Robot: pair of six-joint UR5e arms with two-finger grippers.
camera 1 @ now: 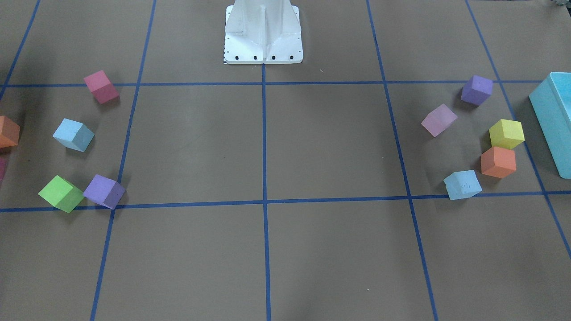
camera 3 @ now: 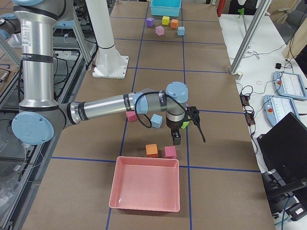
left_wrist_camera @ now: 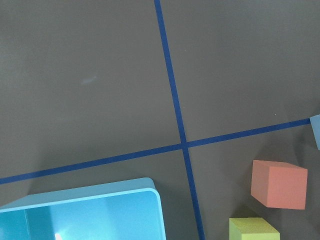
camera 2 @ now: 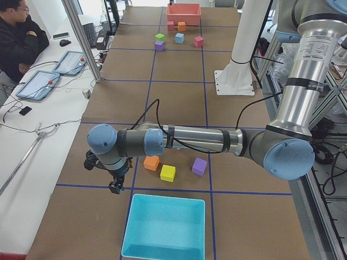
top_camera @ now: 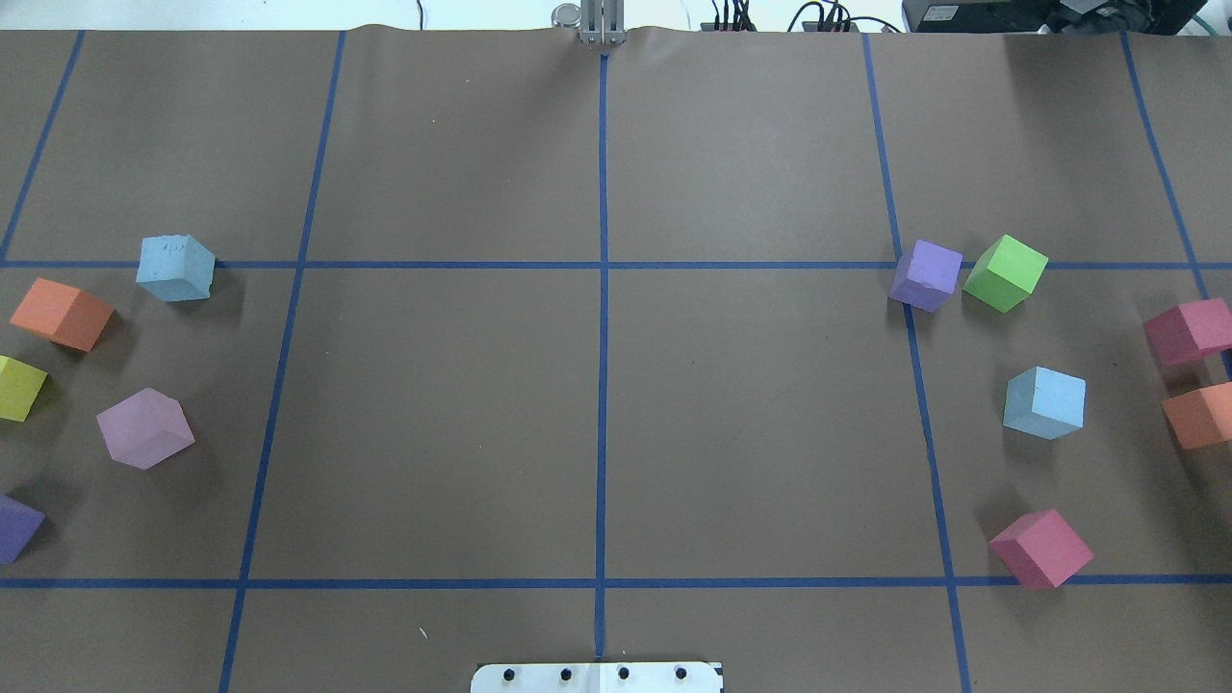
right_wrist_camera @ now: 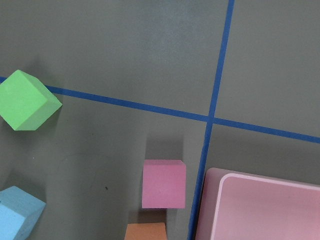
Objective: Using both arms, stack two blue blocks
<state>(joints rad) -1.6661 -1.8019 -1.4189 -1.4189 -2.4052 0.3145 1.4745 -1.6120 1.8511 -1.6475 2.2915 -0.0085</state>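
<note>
One pale blue block [top_camera: 1044,402] lies on the robot's right side among other cubes; it also shows in the front view [camera 1: 73,134], the right side view [camera 3: 156,120] and the right wrist view [right_wrist_camera: 17,217]. The scuffed blue block [top_camera: 175,269] lies on the left side, and also shows in the front view [camera 1: 462,184]. Only its edge [left_wrist_camera: 316,131] shows in the left wrist view. The left gripper [camera 2: 115,187] hangs above the table by the teal tray's far corner. The right gripper [camera 3: 176,139] hangs just beside the near blue block. I cannot tell whether either gripper is open or shut.
A teal tray [camera 2: 165,227] sits at the left end and a pink tray [camera 3: 144,187] at the right end. Orange [top_camera: 63,314], yellow [top_camera: 19,387], lilac [top_camera: 144,428], purple [top_camera: 926,274], green [top_camera: 1005,272] and pink [top_camera: 1041,548] cubes surround the blue ones. The white base [camera 1: 263,35] stands mid-table.
</note>
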